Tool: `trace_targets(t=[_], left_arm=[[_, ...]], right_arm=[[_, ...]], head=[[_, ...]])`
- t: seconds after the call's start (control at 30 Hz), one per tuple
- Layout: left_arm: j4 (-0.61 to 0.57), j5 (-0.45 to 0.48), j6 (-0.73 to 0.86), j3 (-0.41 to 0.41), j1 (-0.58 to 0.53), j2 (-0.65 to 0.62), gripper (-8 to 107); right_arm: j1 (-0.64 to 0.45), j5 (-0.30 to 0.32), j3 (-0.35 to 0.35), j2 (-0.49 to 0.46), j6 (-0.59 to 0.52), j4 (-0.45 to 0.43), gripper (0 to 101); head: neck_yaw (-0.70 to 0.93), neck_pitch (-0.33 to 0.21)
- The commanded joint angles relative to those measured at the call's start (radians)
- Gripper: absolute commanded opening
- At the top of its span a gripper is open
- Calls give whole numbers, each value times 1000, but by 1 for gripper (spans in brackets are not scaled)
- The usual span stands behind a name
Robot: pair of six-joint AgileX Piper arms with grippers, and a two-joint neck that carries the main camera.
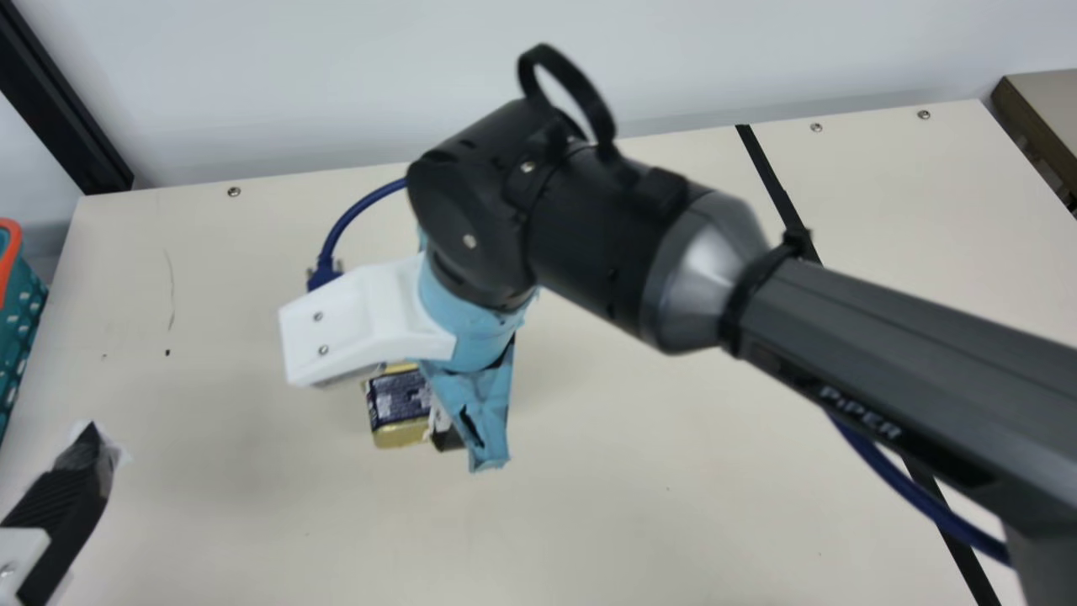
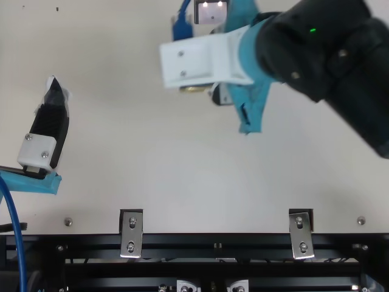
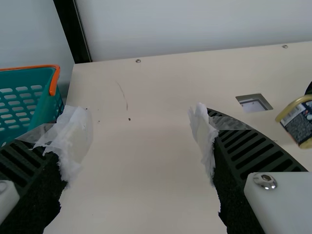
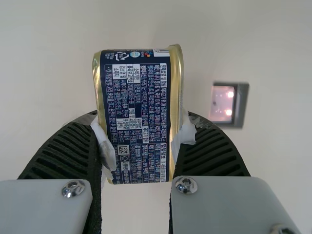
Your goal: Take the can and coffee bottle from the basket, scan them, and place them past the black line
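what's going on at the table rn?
The right gripper has the can pinched between its fingers, near the lit scanner window. The can isn't past the black line yet. The left gripper is open and empty, to the right of the basket.

Right arm (image 1: 883, 370) slants in from main view's right, wrist (image 1: 471, 316) bent near centre. Right tool (image 1: 362, 324) over bench (image 1: 252, 505), ribbed fingers (image 4: 214, 153) partly closed, gripping. Left tool (image 2: 51, 118) at top view's left, pointing away from rig's base, taped fingers spread wide.
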Motion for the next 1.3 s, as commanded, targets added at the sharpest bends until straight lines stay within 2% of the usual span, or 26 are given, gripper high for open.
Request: trace_targets(t=[0.0, 0.4, 0.73, 1.0, 1.27], left_arm=[[0, 0, 0, 0, 0, 0, 90], [0, 0, 0, 0, 0, 0, 90], [0, 0, 0, 0, 0, 0, 90], [0, 0, 0, 0, 0, 0, 90], [0, 0, 0, 0, 0, 0, 90]], right_arm=[[-33, -12, 23, -20, 65, -50, 0], [-222, -28, 198, -159, 322, -238, 0], [-432, -29, 354, -302, 447, -336, 0], [-615, -26, 453, -385, 536, -415, 0], [-816, -48, 533, -430, 604, -444, 0]], head=[[-49, -3], [-379, 7], [-631, -31], [-631, -31], [-631, -31]])
